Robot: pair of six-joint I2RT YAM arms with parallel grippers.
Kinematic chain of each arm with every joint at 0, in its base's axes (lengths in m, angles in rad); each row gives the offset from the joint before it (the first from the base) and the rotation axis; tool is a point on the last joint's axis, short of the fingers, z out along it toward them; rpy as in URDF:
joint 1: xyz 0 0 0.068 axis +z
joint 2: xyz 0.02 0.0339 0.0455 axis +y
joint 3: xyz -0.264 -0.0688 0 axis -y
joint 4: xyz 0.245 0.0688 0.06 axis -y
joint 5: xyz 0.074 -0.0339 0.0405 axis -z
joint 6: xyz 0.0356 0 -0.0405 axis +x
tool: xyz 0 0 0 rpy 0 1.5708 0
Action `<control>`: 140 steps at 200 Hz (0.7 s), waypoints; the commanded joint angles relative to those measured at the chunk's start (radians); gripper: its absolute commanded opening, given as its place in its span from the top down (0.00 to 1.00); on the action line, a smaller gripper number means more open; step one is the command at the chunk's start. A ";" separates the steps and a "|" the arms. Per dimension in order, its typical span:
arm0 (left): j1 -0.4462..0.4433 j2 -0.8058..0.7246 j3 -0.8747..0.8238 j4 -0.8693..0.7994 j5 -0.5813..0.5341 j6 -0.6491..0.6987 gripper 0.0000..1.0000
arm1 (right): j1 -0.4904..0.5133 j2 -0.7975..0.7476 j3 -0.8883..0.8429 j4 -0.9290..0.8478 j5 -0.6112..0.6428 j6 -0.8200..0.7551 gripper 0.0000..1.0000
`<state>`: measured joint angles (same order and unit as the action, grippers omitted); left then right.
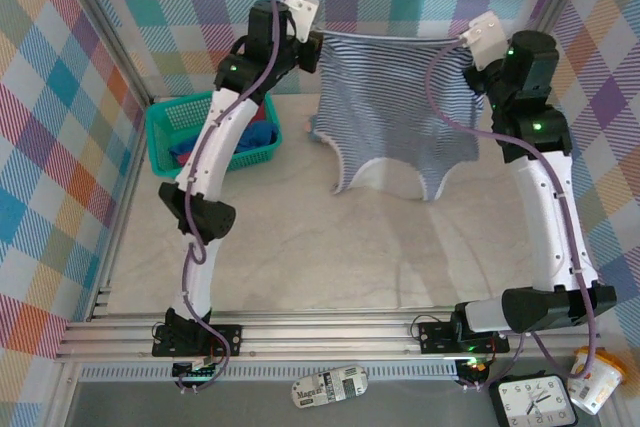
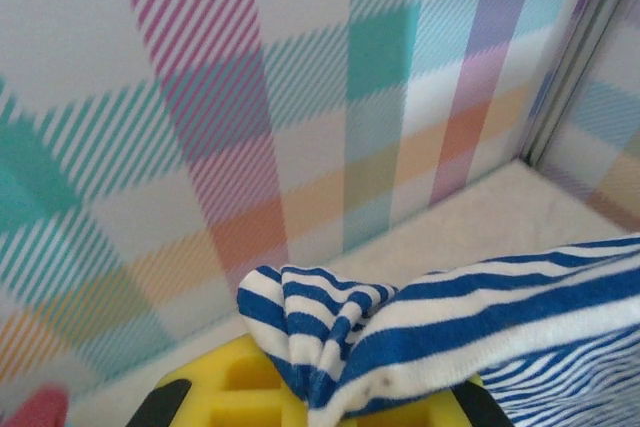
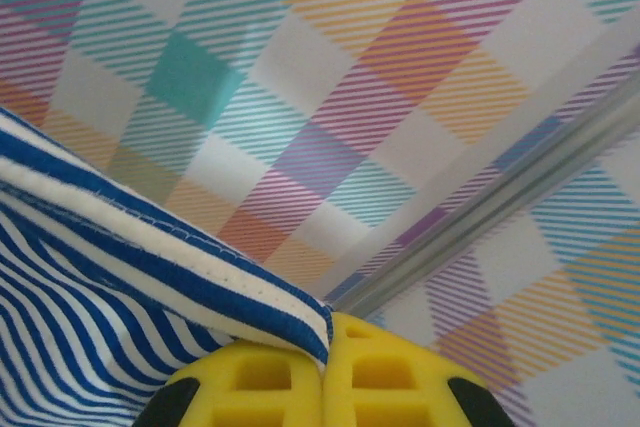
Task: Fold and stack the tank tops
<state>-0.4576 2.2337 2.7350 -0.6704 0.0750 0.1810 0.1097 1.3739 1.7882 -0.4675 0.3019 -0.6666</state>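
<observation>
at the far left a basket sits on the table near the plaid wall, with the blue top and the red top bunched inside, partly hidden by the left arm. the left gripper is raised near the back wall, its yellow jaws pinched together on one hem corner of the striped top. that top hangs spread flat between the two grippers, hem up, straps and neckline down; whether its lower edge touches the table cannot be told. the right gripper sits at about the same height, jaws closed on the other hem corner.
</observation>
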 commanded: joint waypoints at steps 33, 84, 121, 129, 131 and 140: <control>-0.017 0.034 0.094 0.376 0.105 0.045 1.00 | -0.029 -0.199 0.026 -0.001 -0.127 -0.025 0.98; -0.019 -0.034 -0.079 -0.029 0.127 0.094 1.00 | 0.100 -0.430 -0.386 -0.205 -0.366 -0.027 0.98; -0.006 -0.398 -0.949 0.240 0.077 0.103 1.00 | 0.397 -0.526 -0.765 -0.271 -0.304 0.108 0.97; -0.001 -0.441 -1.067 0.237 0.051 0.115 1.00 | 0.478 -0.523 -0.833 -0.264 -0.289 0.163 0.97; 0.002 -0.449 -1.091 0.233 0.047 0.119 1.00 | 0.486 -0.521 -0.841 -0.263 -0.286 0.170 0.97; 0.011 -0.475 -1.184 0.207 0.019 0.143 1.00 | 0.565 -0.498 -0.903 -0.233 -0.289 0.231 0.97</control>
<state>-0.4690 1.8755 1.7874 -0.4892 0.1680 0.2668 0.5255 0.8711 1.0042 -0.6735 0.0174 -0.5964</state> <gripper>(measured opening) 0.060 0.055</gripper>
